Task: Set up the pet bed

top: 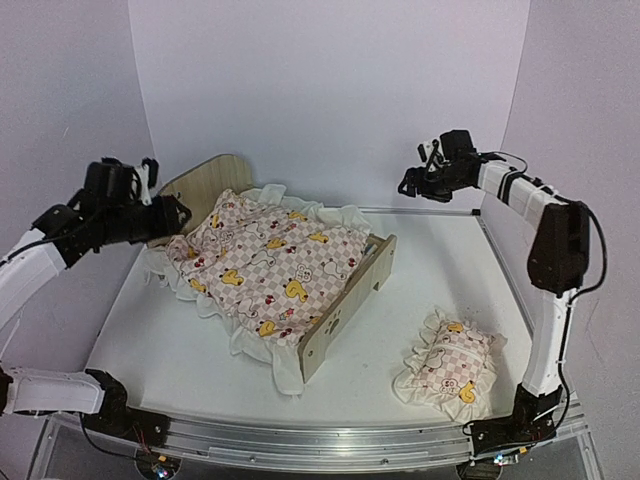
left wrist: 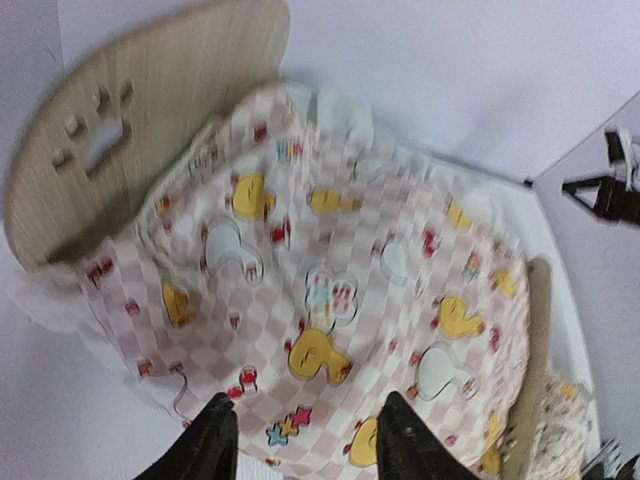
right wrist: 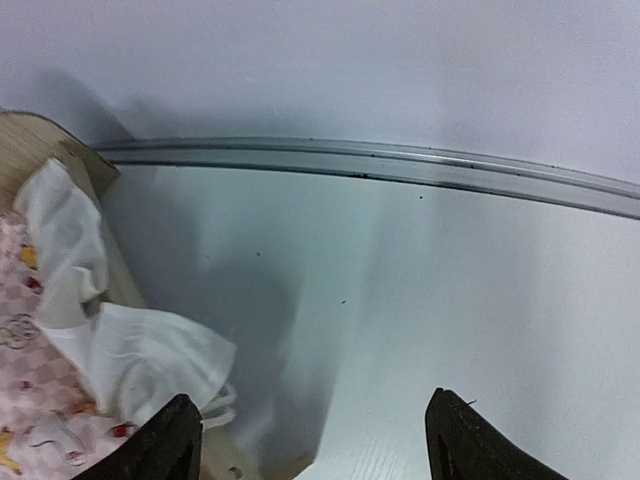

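Overflowing the pet bed (top: 350, 308), the quilt (top: 268, 258) seems bunched.

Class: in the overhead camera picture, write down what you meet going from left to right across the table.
left claw → pet bed with the quilt spread on it → pillow. The right claw overlaps the pillow's span, so it is left out.
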Tool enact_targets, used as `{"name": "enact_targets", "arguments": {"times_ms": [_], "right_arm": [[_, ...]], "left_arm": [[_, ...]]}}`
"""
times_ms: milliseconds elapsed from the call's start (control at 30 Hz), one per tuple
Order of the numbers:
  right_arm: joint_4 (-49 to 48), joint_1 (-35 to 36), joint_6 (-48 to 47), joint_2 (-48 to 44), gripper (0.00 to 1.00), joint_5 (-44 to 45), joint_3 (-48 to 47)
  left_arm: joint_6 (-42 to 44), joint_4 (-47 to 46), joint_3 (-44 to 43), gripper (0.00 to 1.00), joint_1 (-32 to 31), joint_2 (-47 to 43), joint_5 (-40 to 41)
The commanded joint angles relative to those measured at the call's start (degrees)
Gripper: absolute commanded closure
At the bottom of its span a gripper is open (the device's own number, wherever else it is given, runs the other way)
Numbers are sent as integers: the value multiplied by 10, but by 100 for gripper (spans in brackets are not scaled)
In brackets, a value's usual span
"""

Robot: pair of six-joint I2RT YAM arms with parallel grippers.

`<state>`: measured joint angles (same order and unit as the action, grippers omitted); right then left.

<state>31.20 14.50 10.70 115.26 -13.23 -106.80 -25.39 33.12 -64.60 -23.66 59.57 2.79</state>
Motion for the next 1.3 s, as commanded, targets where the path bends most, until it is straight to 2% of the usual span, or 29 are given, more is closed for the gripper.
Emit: {"name": "enact_targets", "arguments": {"times_ms": [0,167,267,433,500,667,733,867,1033,1133,1267], "right_arm": [[117,0,-114,111,26,-25,-169],[126,2,-151,181,36,-116,-230],[124,7,-167,191,40,-144,-219],[122,25,-178,189,43,-161,-182],[121,36,-182,184,45,-172,-162],[115,55,-182,162,48,-163,-95],[102,60,-172,141,52,-166,-55],[49,76,-140,68,55,-164,76],[-39,116,-42,-53,55,-133,263],[-118,169,69,-139,54,-97,376],[-234,280,231,-222,51,2,487]], "left_arm": [[-94,10,121,59,-69,-10,74],[-174,3,213,84,-124,1,111],[-185,-55,251,93,-125,27,93],[-198,-172,248,100,-125,122,56],[-194,-208,242,100,-124,147,57],[-159,-221,192,100,-121,226,57],[-145,-223,176,100,-121,247,66],[-116,-222,147,100,-121,273,76],[-40,-206,69,100,-116,335,65],[2,-193,3,100,-107,386,59],[62,-181,-92,100,-88,454,62]]}}
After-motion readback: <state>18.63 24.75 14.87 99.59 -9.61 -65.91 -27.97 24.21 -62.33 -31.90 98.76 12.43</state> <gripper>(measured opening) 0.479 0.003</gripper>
